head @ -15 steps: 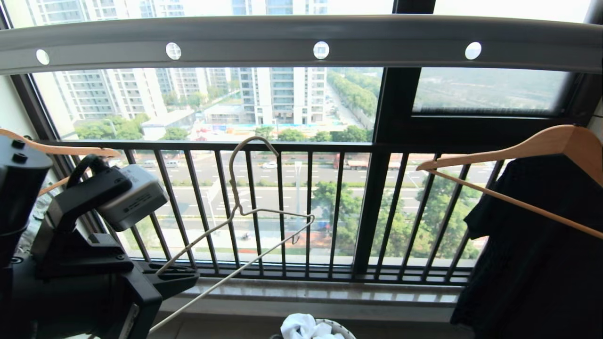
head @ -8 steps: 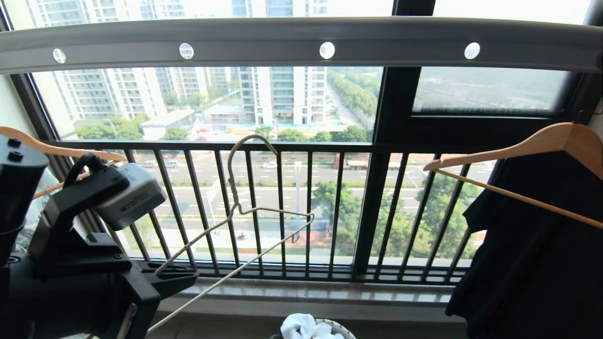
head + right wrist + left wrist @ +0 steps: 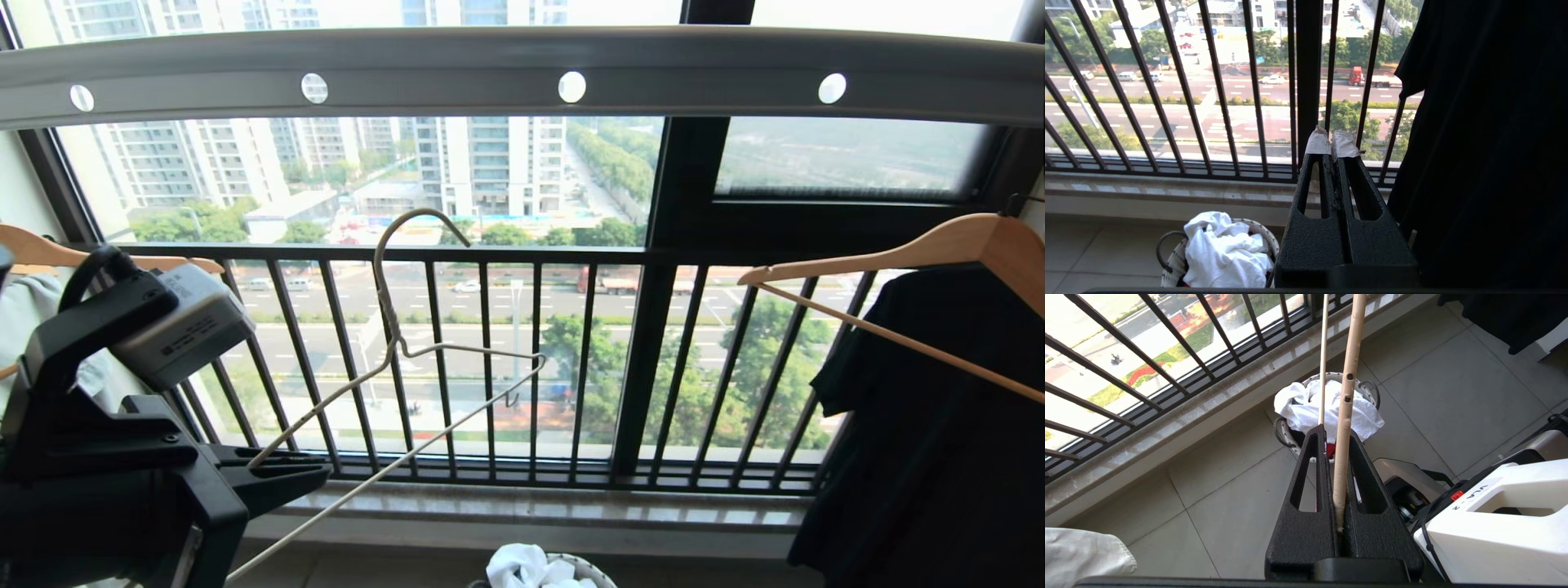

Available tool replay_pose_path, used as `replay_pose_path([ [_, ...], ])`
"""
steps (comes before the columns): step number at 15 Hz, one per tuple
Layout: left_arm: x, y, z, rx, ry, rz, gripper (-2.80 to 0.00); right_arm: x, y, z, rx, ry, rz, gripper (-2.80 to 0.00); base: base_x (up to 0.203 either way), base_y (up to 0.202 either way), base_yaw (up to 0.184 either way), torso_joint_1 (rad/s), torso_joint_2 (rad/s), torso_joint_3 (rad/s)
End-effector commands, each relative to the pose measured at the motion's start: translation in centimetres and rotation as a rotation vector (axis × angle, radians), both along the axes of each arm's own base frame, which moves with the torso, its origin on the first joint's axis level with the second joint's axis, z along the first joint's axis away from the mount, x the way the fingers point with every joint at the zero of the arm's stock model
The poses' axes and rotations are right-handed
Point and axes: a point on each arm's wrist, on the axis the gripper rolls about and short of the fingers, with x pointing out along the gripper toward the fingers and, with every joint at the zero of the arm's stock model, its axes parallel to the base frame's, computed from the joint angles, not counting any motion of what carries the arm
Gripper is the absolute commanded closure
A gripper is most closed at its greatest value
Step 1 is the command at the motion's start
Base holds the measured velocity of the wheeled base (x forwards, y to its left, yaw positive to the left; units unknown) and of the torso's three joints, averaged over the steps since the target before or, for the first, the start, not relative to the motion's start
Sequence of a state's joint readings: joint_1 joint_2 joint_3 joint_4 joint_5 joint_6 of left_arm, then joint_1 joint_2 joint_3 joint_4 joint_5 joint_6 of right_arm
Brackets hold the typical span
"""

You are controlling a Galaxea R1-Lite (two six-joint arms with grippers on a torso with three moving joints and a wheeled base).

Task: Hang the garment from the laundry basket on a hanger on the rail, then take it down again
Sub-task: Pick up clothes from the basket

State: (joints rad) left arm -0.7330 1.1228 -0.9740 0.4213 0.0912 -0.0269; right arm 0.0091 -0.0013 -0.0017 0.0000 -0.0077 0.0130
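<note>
We hold the hanger (image 3: pixel 424 359) up w/ our left gripper (image 3: pixel 286 474), below the rail (image 3: pixel 522 69).

L fingers (image 3: pixel 1306 498) are clamped tight on one arm of the cream-white hanger; its hook sits in front of the window bars (image 3: pixel 490 367), well under the grey rail and not on it. The garment (image 3: pixel 1224 249), white, lies crumpled in the laundry basket (image 3: pixel 1171 261) on the floor tiles just inside the window sill (image 3: pixel 531 514), between our two arms. R gripper (image 3: pixel 1331 147) hangs low beside a black shirt (image 3: pixel 939 433), jaws pressed together, nothing between them. That shirt hangs on a wooden hanger (image 3: pixel 914 253) at far right; another wooden hanger (image 3: pixel 33 249) shows at far left.
</note>
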Motion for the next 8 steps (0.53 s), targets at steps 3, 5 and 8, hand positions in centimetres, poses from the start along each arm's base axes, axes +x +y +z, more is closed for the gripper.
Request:
replay_pose_path([
  [3,-0.31,0.28,0.19,-0.006,-0.012,-0.001,0.00,0.01,0.00,0.00,-0.001,0.001,0.000,0.00,0.000,0.000,0.000,-0.049,0.12,0.058],
  [5,-0.27,0.26,0.17,-0.005,-0.011,0.000,0.00,0.01,0.00,0.00,-0.001,0.001,0.000,0.00,0.000,0.000,0.000,-0.076,0.17,0.085],
  [8,-0.26,0.23,0.10,-0.002,-0.007,-0.002,0.00,0.01,0.00,0.00,-0.001,0.001,0.000,0.00,0.000,0.000,0.000,-0.085,0.18,0.088],
])
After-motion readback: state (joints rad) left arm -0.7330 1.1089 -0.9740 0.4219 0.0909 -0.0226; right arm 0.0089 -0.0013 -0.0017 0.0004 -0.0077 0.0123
